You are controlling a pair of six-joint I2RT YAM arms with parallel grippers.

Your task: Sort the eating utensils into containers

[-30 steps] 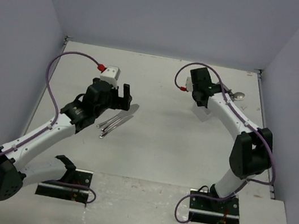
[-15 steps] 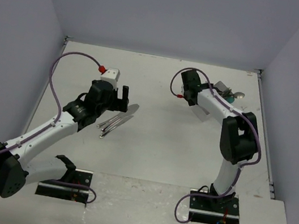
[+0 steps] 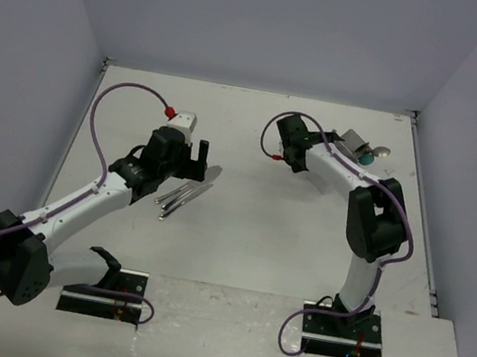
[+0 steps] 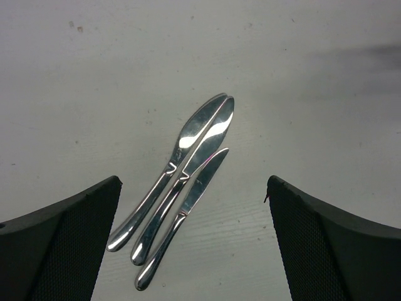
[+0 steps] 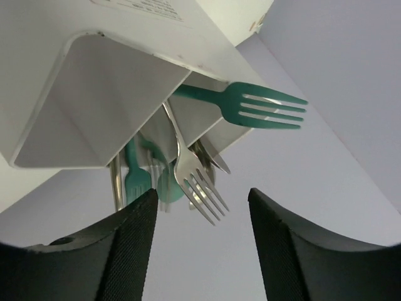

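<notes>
pale grey walls (image 3: 247,15) closed in the white table (image 3: 247,235) on three sides, and we saw both arms reaching out over it from their bases at the near edge. the left arm (image 3: 78,207) stretched toward the middle left of the table, while the right arm (image 3: 378,220) bent back toward the far right corner. there the white box (image 3: 352,142) stood near the table's far edge, with utensils poking out of it. from the right wrist we looked at the white box (image 5: 106,94) from close by, and its open end faced the camera. the right gripper (image 3: 289,141) hung just left of it, its fingers (image 5: 131,251) apart and closed on nothing. the left gripper (image 3: 198,155) hovered over the table with its fingers (image 4: 69,232) spread wide and nothing between them. below it three silver knives (image 4: 188,163) lay flat on the table, side by side and touching, the smallest on the outside. we counted a teal fork (image 5: 250,103) and a silver fork (image 5: 194,175) sticking out of the box, tines outward, with more handles blurred behind its wall.
</notes>
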